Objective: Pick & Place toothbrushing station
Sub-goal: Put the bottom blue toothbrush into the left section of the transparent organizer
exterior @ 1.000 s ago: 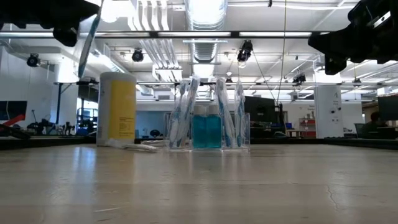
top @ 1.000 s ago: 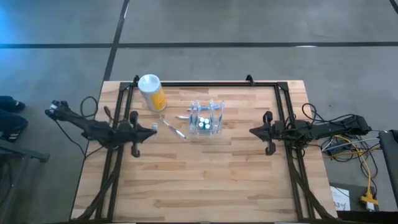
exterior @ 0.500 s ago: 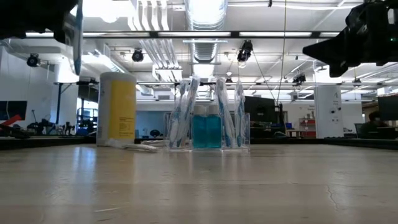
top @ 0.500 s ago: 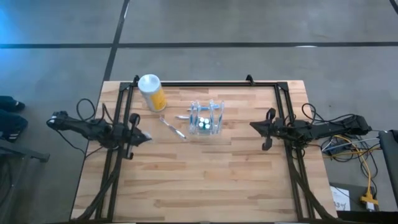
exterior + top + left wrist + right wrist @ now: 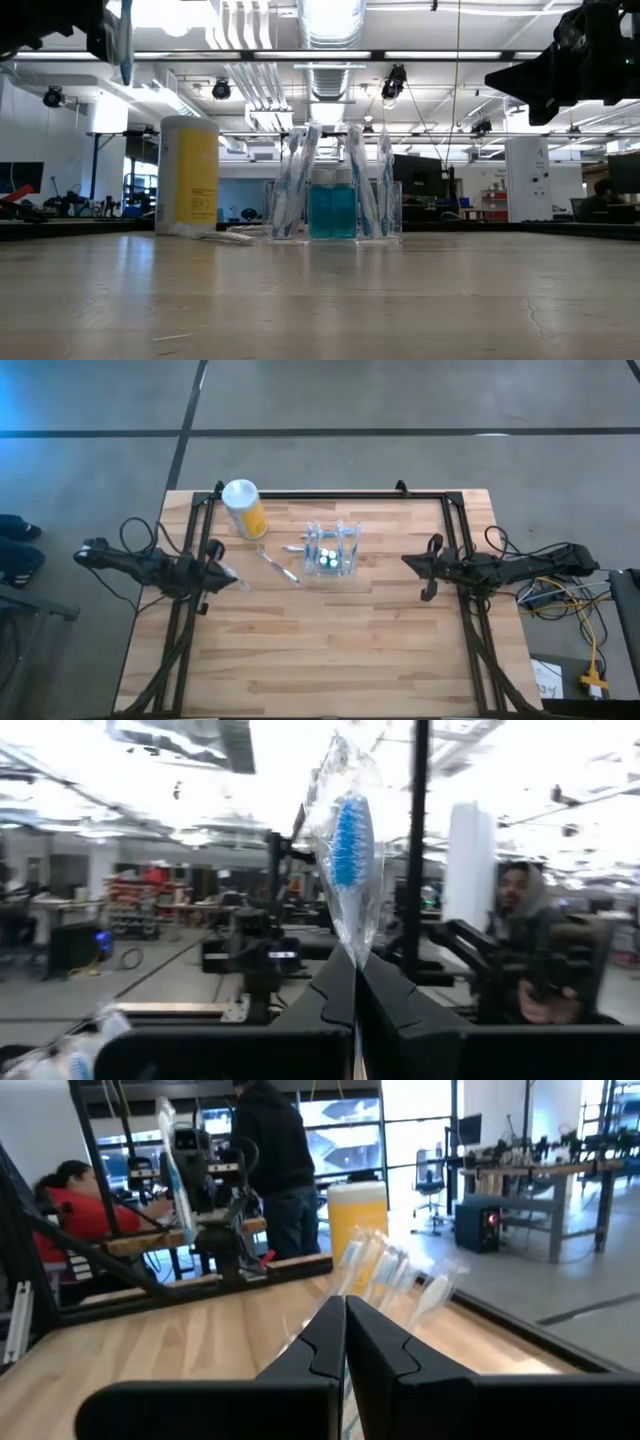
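Left gripper (image 5: 232,577) is up off the table (image 5: 330,650) at its left edge, fingers pinched tight on a wrapped toothbrush (image 5: 349,860); the blue bristle head stands straight up from the fingertips inside a clear wrapper. No printing can be read on that wrapper.

Just ahead of that gripper, toward the table's middle, a loose wrapped toothbrush (image 5: 277,567) lies flat on the wood, and another (image 5: 294,547) lies a bit beyond it. Nothing stands between the gripper and these.

Past them is the toothbrushing station (image 5: 332,549), a clear plastic holder upright near the table's centre, roughly midway between the two grippers. Wrapped toothbrushes (image 5: 296,180) lean upright inside it, around something blue (image 5: 331,211) in the middle; from above, white caps show at its centre.

Off to the far side of the left gripper, near the back edge, stands a yellow canister (image 5: 244,510) with a white lid, tilted a little in the top view. Any label on it is too small to read.

Right gripper (image 5: 407,566) waits over the table's right edge, fingers closed on nothing, pointing at the holder.

Beyond the table, people show in the room behind.
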